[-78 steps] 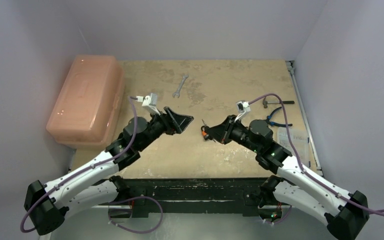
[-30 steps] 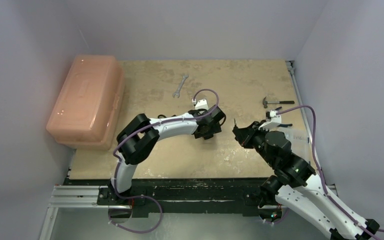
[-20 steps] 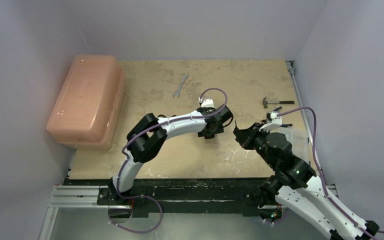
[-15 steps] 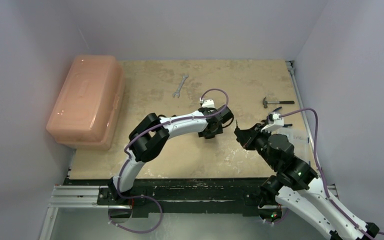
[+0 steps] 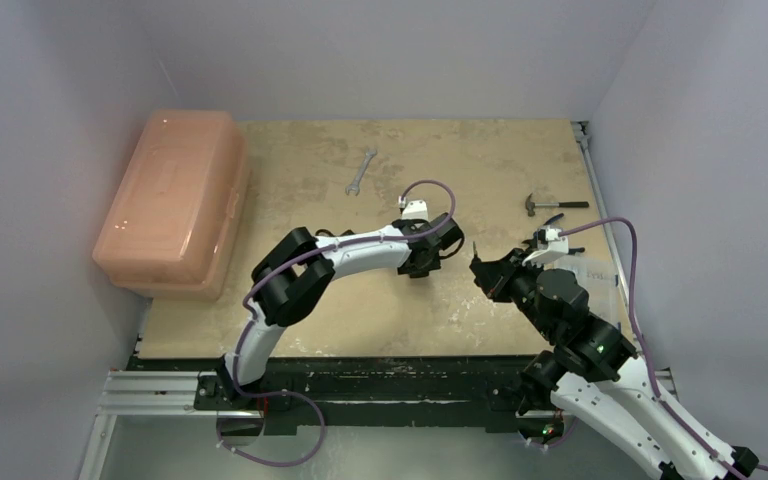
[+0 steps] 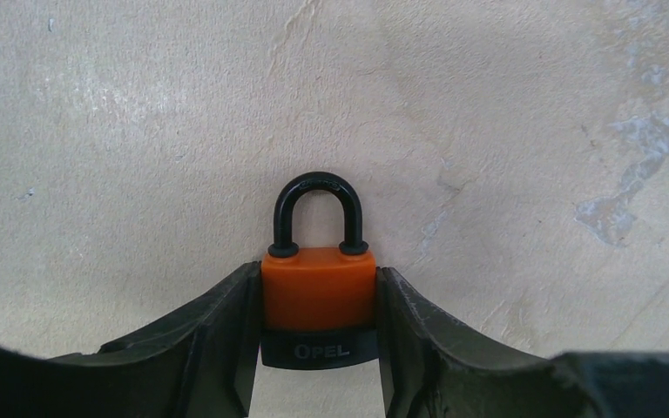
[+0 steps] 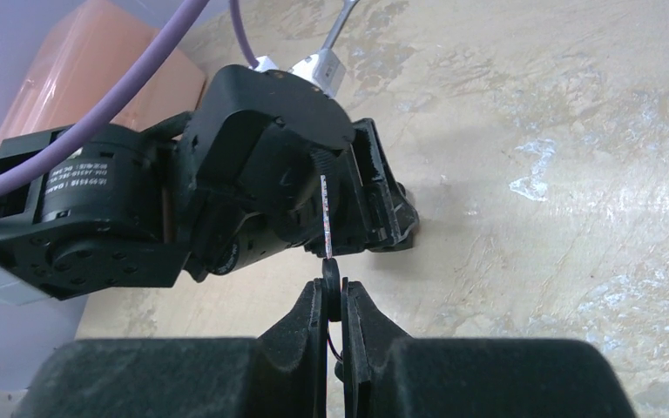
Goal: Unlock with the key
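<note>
1 padlock (image 6: 318, 296) is orange-bodied (black shackle, black OPEL-lettered base).

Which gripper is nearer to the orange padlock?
Left. The left gripper grips the orange padlock by both sides; the right gripper, holding the key, is apart from it.
</note>
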Controlling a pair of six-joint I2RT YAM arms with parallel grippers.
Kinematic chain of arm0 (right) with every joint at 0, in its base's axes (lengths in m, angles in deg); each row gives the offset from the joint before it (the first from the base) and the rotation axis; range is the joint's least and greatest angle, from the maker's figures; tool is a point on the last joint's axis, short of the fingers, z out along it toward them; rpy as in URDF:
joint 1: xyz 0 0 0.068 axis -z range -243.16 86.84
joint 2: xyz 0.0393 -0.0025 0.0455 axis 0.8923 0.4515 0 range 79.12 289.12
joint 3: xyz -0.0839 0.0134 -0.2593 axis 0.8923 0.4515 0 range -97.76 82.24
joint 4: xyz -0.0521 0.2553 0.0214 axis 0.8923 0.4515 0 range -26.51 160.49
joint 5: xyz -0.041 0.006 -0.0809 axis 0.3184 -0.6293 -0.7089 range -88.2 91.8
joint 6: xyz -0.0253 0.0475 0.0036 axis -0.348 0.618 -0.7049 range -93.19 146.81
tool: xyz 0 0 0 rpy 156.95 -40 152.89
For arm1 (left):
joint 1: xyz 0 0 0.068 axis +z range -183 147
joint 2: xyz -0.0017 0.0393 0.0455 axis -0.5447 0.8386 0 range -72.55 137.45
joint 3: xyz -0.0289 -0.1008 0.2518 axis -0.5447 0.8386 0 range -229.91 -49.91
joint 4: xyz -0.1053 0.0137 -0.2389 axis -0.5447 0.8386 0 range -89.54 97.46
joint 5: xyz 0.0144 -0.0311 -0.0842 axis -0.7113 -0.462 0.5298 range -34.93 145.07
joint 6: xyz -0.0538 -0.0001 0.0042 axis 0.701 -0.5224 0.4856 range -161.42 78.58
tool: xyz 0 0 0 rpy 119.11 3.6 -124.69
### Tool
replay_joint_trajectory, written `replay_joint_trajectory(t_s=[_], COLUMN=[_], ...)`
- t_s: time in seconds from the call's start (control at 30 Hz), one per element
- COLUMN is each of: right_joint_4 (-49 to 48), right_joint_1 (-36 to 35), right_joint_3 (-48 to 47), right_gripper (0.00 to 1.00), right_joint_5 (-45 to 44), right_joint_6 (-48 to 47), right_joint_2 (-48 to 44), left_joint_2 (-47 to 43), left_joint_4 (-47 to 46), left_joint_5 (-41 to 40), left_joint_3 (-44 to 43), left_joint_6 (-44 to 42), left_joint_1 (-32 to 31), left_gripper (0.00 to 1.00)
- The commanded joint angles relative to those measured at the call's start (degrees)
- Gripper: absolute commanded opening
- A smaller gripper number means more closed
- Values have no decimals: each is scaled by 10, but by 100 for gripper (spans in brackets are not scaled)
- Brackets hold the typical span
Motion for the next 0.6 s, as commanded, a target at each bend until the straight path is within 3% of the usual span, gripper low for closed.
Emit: replay_joint_trajectory(t_s=[0.0, 0.57], right_joint_4=[0, -3], right_joint_1=[-1, -1], right_joint_3=[-6, -6], right_gripper=[0, 0], right_joint_5=[-16, 10], right_joint_6=[-3, -14], right_joint_2=[-1, 4], left_joint_2=[-29, -281], left_joint_4=[-106, -328], left_joint_5=[20, -5], left_joint_3=[83, 331], left_joint_6=[1, 45], left_joint_1=[0, 0], left_gripper=[0, 0])
